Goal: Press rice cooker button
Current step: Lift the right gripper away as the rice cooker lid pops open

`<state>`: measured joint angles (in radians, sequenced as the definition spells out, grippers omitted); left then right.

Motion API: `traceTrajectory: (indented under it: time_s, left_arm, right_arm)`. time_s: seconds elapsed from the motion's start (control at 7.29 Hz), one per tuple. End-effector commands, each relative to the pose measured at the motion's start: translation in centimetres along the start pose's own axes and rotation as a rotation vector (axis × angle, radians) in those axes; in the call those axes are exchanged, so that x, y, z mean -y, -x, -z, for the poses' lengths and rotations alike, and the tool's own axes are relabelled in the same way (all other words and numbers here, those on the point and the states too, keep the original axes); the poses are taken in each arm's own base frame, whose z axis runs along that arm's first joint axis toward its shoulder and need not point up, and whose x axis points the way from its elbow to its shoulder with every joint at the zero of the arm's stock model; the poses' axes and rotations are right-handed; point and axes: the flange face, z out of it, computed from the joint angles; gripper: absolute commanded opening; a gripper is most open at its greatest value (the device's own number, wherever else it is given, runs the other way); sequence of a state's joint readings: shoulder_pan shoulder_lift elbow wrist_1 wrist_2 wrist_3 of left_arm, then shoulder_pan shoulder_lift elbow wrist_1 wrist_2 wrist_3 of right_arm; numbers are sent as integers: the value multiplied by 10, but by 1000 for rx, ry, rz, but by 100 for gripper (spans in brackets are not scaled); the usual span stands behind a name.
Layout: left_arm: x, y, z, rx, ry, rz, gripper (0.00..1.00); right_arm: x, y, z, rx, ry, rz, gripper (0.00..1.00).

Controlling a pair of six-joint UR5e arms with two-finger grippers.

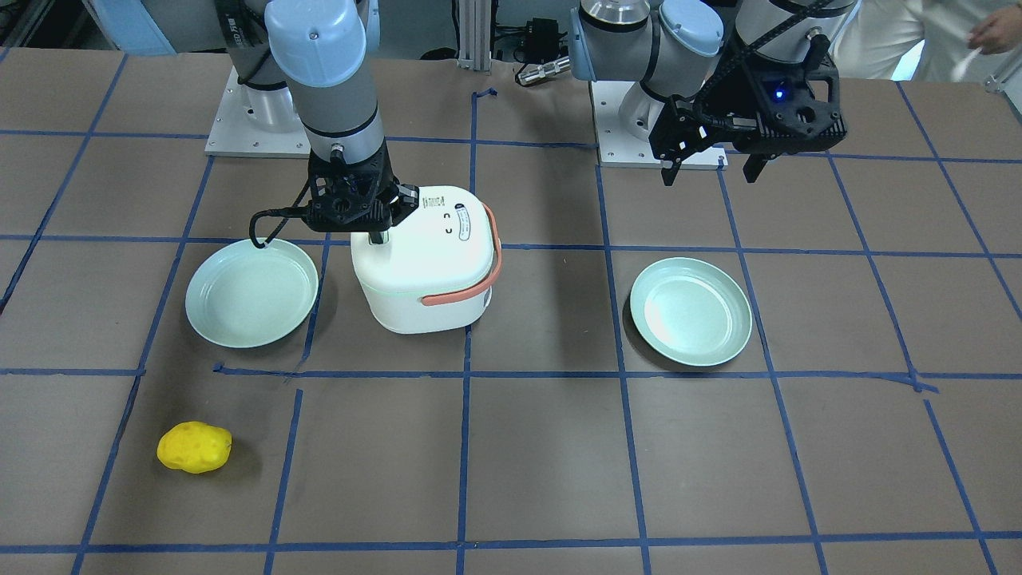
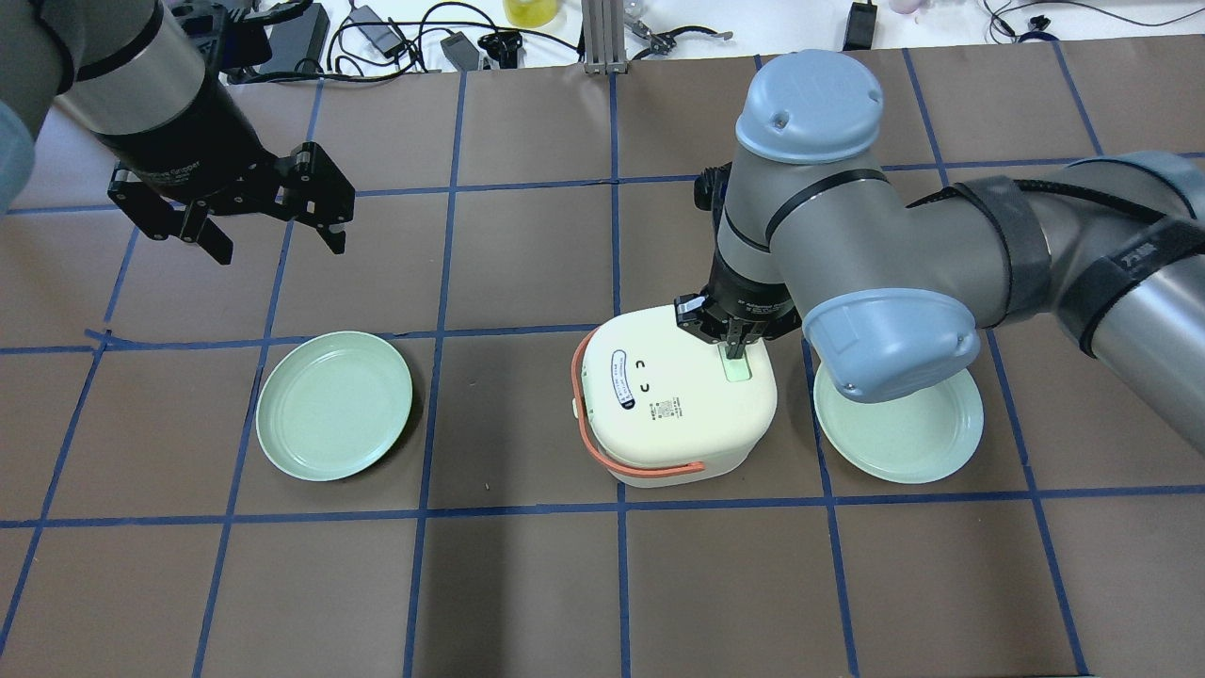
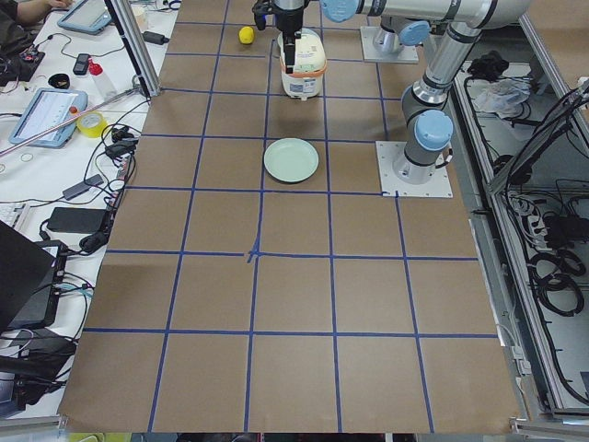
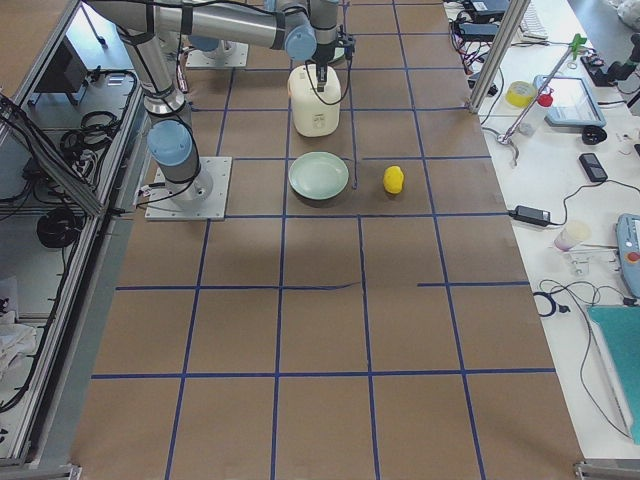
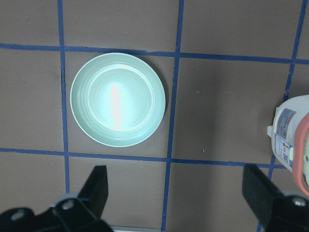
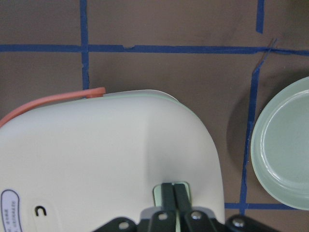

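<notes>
A white rice cooker (image 2: pixel 673 400) with an orange handle (image 2: pixel 602 452) stands near the table's middle; it also shows in the front view (image 1: pixel 427 259). Its pale green button (image 2: pixel 737 367) sits on the lid near one edge. My right gripper (image 2: pixel 732 347) is shut, fingertips together, pointing straight down and touching the button; the right wrist view shows the closed fingers (image 6: pixel 174 195) on the button (image 6: pixel 158 194). My left gripper (image 2: pixel 273 231) is open and empty, hovering high over the table's left part, apart from the cooker.
Two pale green plates lie on the table: one (image 2: pixel 334 405) left of the cooker, below my left gripper, and one (image 2: pixel 904 433) right of the cooker, partly under my right arm. A yellow lemon (image 1: pixel 194 447) lies near the operators' side.
</notes>
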<state>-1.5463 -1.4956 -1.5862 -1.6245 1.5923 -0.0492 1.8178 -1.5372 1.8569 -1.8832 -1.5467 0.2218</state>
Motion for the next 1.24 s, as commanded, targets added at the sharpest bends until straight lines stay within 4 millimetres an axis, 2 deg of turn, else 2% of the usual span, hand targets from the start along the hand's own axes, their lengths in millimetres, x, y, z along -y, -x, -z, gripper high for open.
traceTrajectory:
  time_s: [0.0, 0.27, 0.41, 0.55, 0.82, 1.1]
  left_arm:
    - [0, 0, 0, 0, 0, 0, 100]
    - [0, 0, 0, 0, 0, 0, 100]
    - [0, 0, 0, 0, 0, 1, 100]
    - [0, 0, 0, 0, 0, 0, 100]
    - [0, 0, 0, 0, 0, 0, 100]
    - [0, 0, 0, 0, 0, 0, 100]
  right_arm:
    - [5, 1, 40, 7, -34, -1, 100]
    - [14, -6, 116, -58, -16, -2, 100]
    - [20, -18, 143, -95, -15, -23, 100]
    - [29, -38, 160, -123, -47, -59, 100]
    - [49, -87, 178, -112, -74, -67, 100]
    - [59, -117, 188, -111, -90, -18, 100]
